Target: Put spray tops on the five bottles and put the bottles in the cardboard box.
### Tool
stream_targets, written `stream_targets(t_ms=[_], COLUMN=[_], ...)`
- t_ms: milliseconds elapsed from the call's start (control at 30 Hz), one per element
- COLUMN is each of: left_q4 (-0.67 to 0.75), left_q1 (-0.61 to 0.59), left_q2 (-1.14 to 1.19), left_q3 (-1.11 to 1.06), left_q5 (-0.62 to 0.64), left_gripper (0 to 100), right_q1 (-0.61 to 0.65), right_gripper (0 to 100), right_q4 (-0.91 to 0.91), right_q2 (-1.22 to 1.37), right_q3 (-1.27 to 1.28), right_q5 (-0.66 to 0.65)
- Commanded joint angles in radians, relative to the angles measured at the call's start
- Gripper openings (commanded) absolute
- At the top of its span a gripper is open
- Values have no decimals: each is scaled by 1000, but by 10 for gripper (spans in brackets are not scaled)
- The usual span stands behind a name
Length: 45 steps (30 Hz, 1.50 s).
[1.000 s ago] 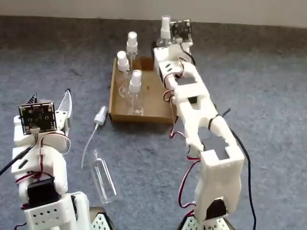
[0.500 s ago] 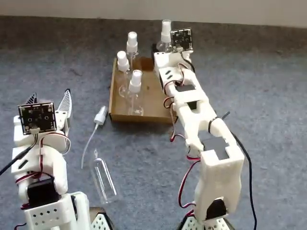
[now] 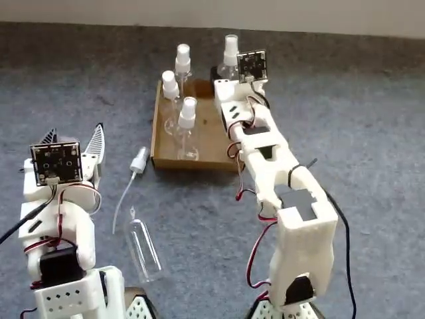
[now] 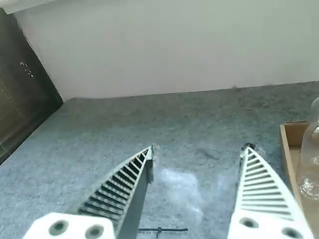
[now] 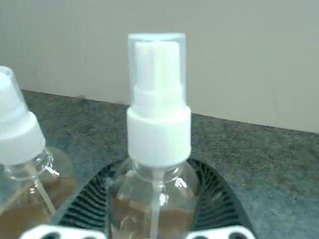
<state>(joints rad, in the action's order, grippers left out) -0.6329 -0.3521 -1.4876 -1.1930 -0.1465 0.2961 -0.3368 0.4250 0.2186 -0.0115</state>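
An uncapped bottle [image 3: 143, 249] lies on the desk [image 3: 372, 133] near the left tool [image 3: 72, 141], jaws apart: light, slick, probably best gripped mid-body. Farther, the right tool [image 3: 230, 72] clamps a capped bottle [image 5: 157, 194] below its spray top [image 5: 158, 99], by the far corner of the cardboard box [image 3: 158, 136].

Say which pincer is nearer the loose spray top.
Left. The left pincer hangs open beside the spray top; the right pincer grips a bottle at the far corner of the box.
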Motion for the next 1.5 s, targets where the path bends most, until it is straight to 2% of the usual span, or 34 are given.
stream_targets(t_ms=[0,833,1100,1467], left_q4=[21,21,21,21], left_q1=[24,25,25,25], left_q2=[1,1,1,1], left_q3=[7,8,8,8], left_q5=[12,12,12,12], left_gripper=[252,252,252,252], right_q1=[10,24,24,28], right_gripper=[5,12,174,177], right_q4=[-25,-18,-16,-15], right_q2=[-21,61,59,-18], right_q3=[-5,-12,-12,-8], right_q5=[-9,-11,-11,-11])
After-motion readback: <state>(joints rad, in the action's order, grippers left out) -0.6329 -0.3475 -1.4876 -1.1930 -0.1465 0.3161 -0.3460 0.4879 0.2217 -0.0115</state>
